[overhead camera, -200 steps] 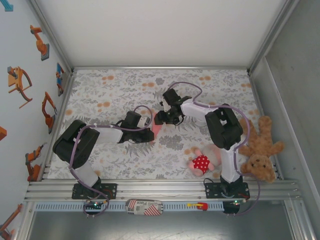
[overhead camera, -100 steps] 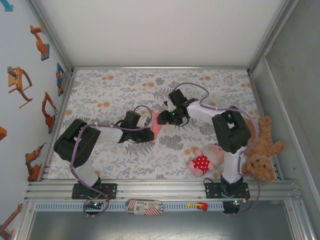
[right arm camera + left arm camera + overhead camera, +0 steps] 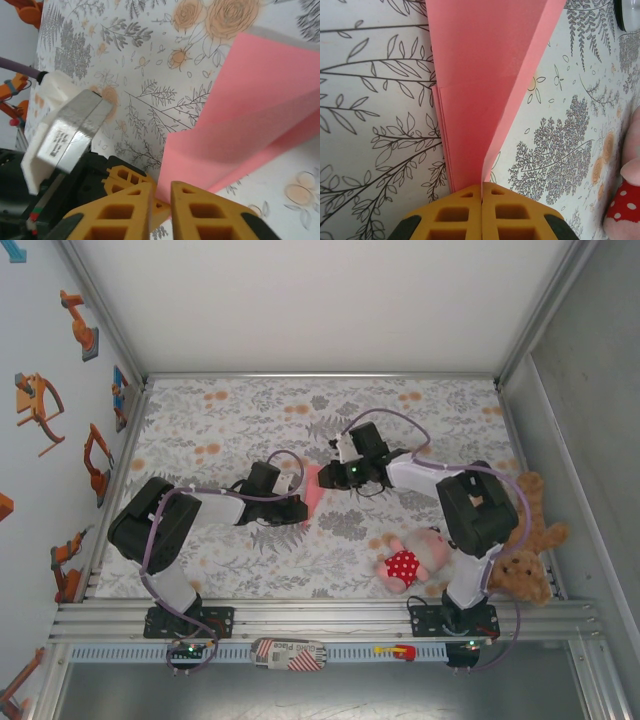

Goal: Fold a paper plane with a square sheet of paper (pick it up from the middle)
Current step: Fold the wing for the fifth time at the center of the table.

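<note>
Since a second ago the right arm has swung its elbow out toward the table's right edge, and its gripper has closed in from a wider opening. More of the pink now shows between the two grippers.

That pink is the salmon-pink sheet of paper [image 3: 313,490], thin and partly folded. It sits near the middle of the flower-printed table [image 3: 220,420], lying on the surface. In the left wrist view the salmon-pink sheet of paper [image 3: 480,75] appears as a narrow wedge with a sharp crease and several layered edges on its left side.

The left gripper [image 3: 304,504] has its yellow fingers pressed together on the lower end of that crease, and the left gripper [image 3: 481,192] shows no gap between them.

The right gripper [image 3: 327,479] hovers over the paper on the opposite side. In its own view the right gripper [image 3: 161,192] has its jaws narrow, and the slit between them is empty.

A pink plush doll in a red dotted dress [image 3: 408,562] lies near the right arm's base. A brown teddy bear [image 3: 520,550] lies beyond it at the table's right edge.
</note>
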Tool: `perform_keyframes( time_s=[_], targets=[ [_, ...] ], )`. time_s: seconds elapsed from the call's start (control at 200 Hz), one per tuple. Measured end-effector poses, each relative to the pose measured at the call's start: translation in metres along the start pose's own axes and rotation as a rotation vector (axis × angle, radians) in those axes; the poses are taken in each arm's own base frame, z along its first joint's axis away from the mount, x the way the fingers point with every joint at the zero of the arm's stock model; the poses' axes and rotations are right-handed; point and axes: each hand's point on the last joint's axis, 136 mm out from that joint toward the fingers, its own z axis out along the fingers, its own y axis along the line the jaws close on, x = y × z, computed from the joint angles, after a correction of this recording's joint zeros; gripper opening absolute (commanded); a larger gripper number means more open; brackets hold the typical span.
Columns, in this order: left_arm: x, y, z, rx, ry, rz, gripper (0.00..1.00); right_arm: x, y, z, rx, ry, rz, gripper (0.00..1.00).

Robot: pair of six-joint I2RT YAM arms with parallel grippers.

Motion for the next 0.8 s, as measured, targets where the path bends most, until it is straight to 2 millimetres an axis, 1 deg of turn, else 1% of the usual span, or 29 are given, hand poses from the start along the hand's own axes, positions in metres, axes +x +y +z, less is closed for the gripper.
perform_keyframes(
  time_s=[0.135,0.25,0.531,0.796],
  targets=[
    [0.0,0.0,0.0,0.003,-0.001,-0.003,0.08,0.014,-0.008,0.021,-0.024,0.059,0.031,0.11],
    [0.0,0.0,0.0,0.004,-0.002,-0.006,0.08,0.019,-0.012,0.03,-0.029,0.086,0.042,0.11],
    [0.0,0.0,0.0,0.007,0.0,-0.012,0.09,0.012,-0.013,0.037,-0.03,0.09,0.034,0.1],
    [0.0,0.0,0.0,0.015,0.005,-0.025,0.1,0.018,-0.021,0.045,-0.013,0.118,0.04,0.11]
  ],
)
